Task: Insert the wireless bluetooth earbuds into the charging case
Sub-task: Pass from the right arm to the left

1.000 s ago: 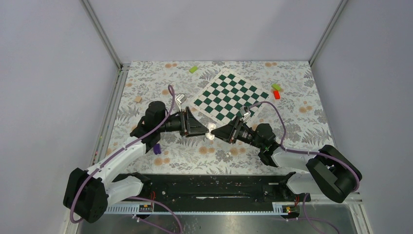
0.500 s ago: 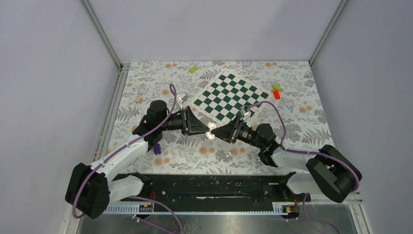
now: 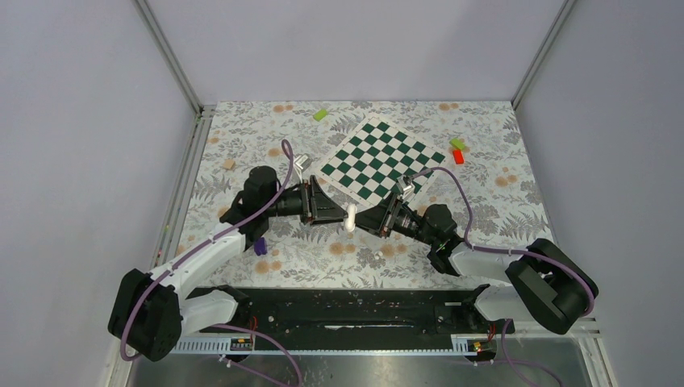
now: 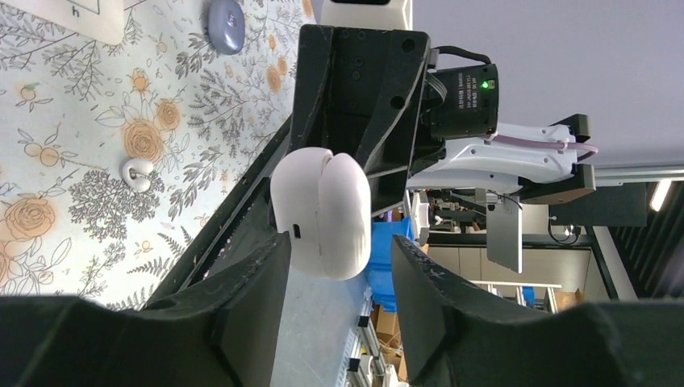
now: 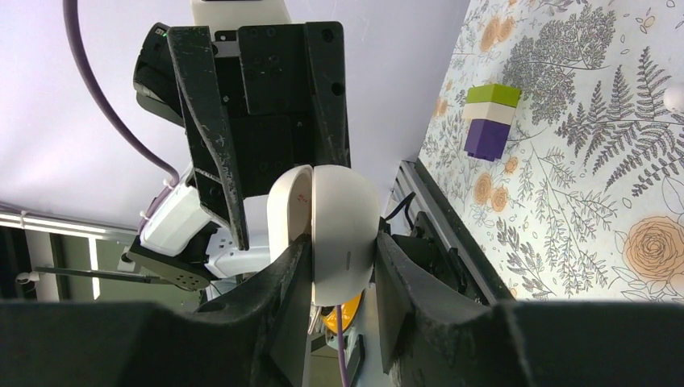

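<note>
Both arms meet nose to nose above the worktop (image 3: 242,129). The right claw (image 5: 340,242) is clamped on the charging case (image 5: 327,234), which hangs in mid-air with its seam a crack ajar. The left claw (image 4: 337,240) sits spread around that same case, daylight showing beside one finger. One earbud (image 4: 137,172) lies on the floral worktop, well apart from the case. The green-white-purple block (image 5: 492,121) lies off to the side.

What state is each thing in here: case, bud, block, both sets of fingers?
charging case: held above the table, lid nearly shut, thin gap at the seam.
earbud: loose on the table, outside the case.
right fingers: clamped on the case.
left fingers: apart, either side of the case.
stacked block: on its side on the table.
</note>
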Controlling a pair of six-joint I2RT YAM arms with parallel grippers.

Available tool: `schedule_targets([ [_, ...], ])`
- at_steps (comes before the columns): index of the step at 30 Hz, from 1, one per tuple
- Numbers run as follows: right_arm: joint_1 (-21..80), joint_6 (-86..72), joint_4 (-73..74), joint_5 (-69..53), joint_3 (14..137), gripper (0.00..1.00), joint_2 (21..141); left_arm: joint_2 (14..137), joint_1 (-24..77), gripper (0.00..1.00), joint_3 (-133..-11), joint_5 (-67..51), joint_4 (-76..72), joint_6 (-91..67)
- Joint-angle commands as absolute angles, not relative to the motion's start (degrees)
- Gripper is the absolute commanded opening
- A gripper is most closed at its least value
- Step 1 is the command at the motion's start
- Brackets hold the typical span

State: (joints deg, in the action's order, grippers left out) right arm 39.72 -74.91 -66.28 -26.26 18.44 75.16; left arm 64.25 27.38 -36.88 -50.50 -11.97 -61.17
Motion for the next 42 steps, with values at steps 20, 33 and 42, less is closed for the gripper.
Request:
schedule_targets([
  [20, 39.4, -65.1, -43.9, -25.2, 24.5, 0.12, 65.0, 60.7, 40.6, 0.78, -55.8, -17.4, 25.7, -35.5],
  [33, 39.5, -65.1, -43.5, -25.6, 24.8, 0.12, 64.8, 63.8, 43.3, 0.76, -55.8, -14.4, 23.4, -37.5],
  [42, 39.6, -64.8, -42.9, -25.7, 24.7, 0.12, 64.3, 65.6, 44.1, 0.75, -55.8, -14.9, 22.8, -37.8],
])
